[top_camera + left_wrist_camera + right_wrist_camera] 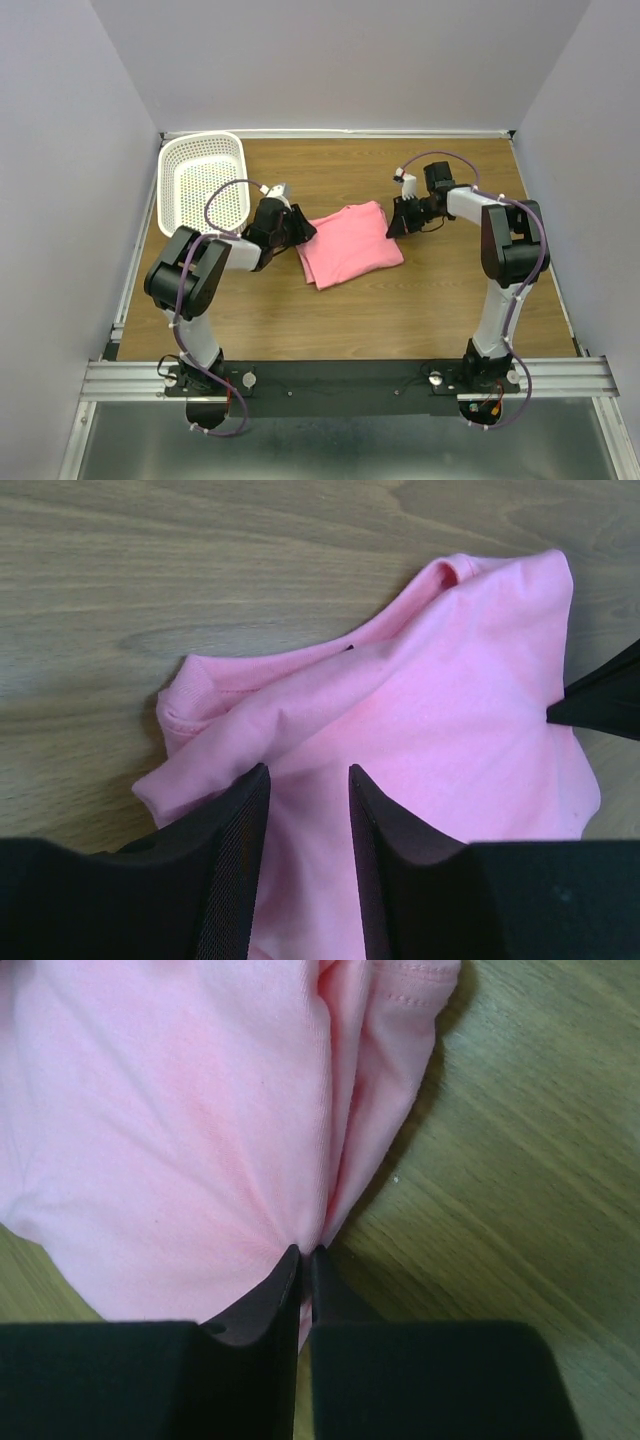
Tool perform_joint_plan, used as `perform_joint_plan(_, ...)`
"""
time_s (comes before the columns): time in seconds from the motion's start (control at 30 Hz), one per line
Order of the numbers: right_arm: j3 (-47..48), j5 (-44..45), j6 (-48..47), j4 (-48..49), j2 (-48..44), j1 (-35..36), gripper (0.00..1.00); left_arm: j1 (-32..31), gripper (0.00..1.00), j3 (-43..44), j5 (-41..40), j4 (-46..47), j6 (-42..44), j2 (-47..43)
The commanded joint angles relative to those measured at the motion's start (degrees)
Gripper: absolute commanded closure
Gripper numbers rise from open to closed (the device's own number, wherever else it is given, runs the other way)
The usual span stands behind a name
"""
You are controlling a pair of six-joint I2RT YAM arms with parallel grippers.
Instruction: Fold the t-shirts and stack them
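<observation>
salmon-pink short-sleeved cloth t-shirt [350,243] lies folded in a rough rectangle mid brown wood-grain worktop [400,310], slightly toward the far edge. right gripper [303,1252] is at its right edge, fingers pressed together on a fold of cloth, creases radiating from the tips. left gripper [308,775] is over its left edge, fingers a narrow gap apart, nothing clamped. white perforated plastic basket [203,180] sits in the far left corner.

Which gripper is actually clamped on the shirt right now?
The right gripper: its fingers are pressed shut on a pinch of the pink t-shirt. The left gripper has its fingers apart over the cloth.
</observation>
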Motion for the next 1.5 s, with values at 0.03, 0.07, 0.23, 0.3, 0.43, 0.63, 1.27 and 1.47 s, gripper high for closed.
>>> perform_joint_plan(0.03,-2.94,4.53,-2.62,-6.6,2.49,-0.84,0.88,1.66,0.54,0.88,-0.38,-0.53,-0.72,1.44)
perform_joint_plan(0.07,-2.94,4.62,-2.71,-6.6,2.58,-1.02,0.87,1.92,0.54,1.14,-0.38,-0.54,-0.29,1.44)
perform_joint_plan(0.23,-2.77,3.39,-3.32,-6.86,1.79,-1.64,0.6,2.1,0.52,3.16,4.36,0.52,4.45,-0.93)
perform_joint_plan(0.3,-2.24,1.81,-3.5,-6.86,0.82,-1.81,0.42,2.01,0.51,3.16,5.5,1.13,7.43,-4.96)
perform_joint_plan(0.43,-0.92,-3.62,-2.01,-6.86,1.08,-1.73,0.26,2.01,0.48,2.02,4.2,0.79,12.09,-15.33)
perform_joint_plan(0.63,0.05,-1.98,-0.25,-6.68,3.45,0.29,0.25,2.01,0.42,-3.33,-3.36,-5.36,16.94,-36.68)
perform_joint_plan(1.27,2.24,12.6,-4.81,-7.21,-0.76,-16.48,1.0,2.19,0.36,-10.9,-3.29,-31.21,15.71,-78.8)
perform_joint_plan(1.47,12.69,22.26,-13.77,-8.62,5.03,-27.97,0.99,2.19,0.36,-11.34,-2.14,-31.21,15.62,-79.6)
